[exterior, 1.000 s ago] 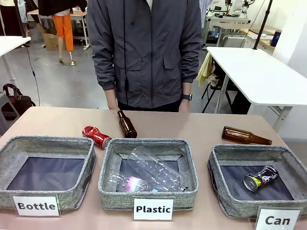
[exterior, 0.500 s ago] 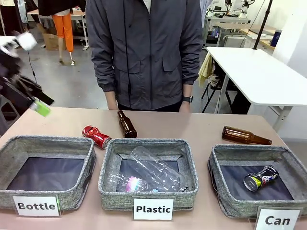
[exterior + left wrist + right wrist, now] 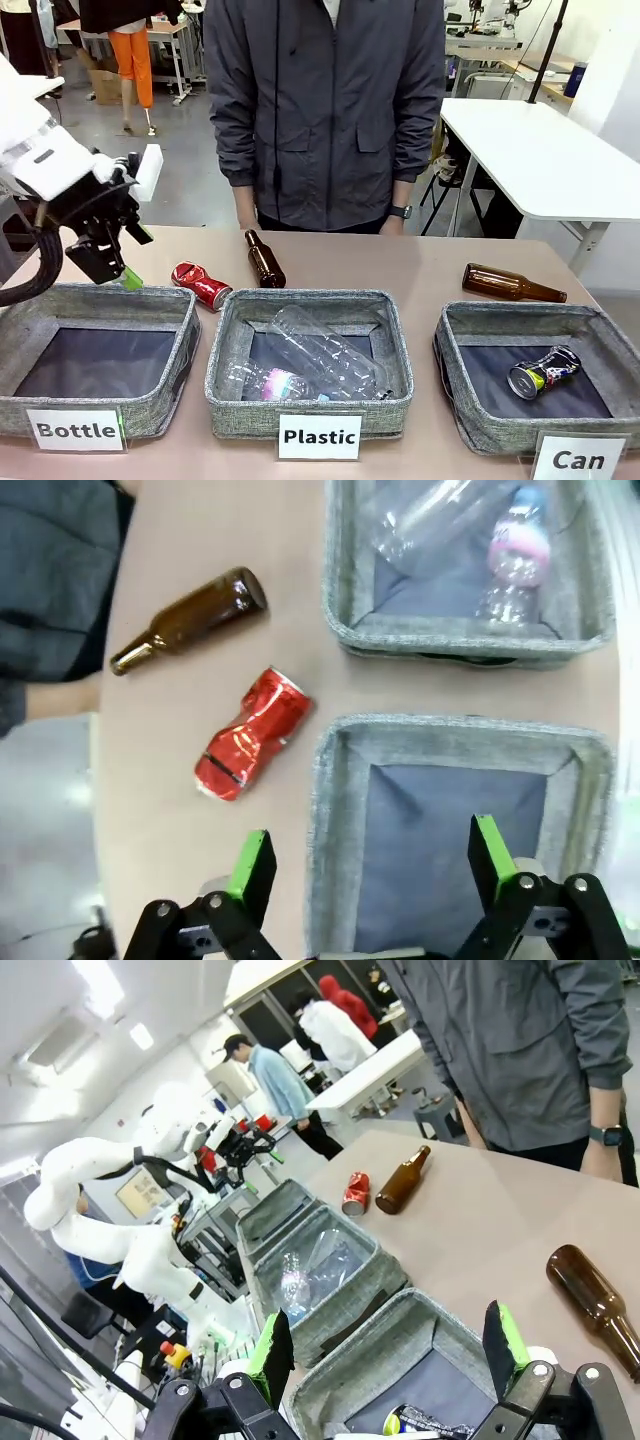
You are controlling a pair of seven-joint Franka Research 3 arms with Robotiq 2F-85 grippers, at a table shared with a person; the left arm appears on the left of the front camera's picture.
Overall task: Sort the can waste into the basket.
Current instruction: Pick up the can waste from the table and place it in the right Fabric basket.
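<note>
In the front view the left tool point(image 3: 118, 262) hangs at the left edge of the frame, above the back rim of the grey bin labelled "Bottle" point(image 3: 100, 293), its green-padded fingers spread apart with nothing between them. The red can point(image 3: 201, 285) lies crushed on the desk point(image 3: 400, 260) just right of that tool, behind the gap between the "Bottle" bin and the "Plastic" bin point(image 3: 310, 297), with a brown bottle point(image 3: 265, 260) close to its right. At the lower right, the "Can" basket point(image 3: 520, 312) holds the dark printed can point(image 3: 543, 372) on its dark lining. A second brown bottle point(image 3: 512, 285) lies just behind this basket. The right tool point(image 3: 388, 1332) also stands with fingers apart and empty, off to the right of the "Can" basket
</note>
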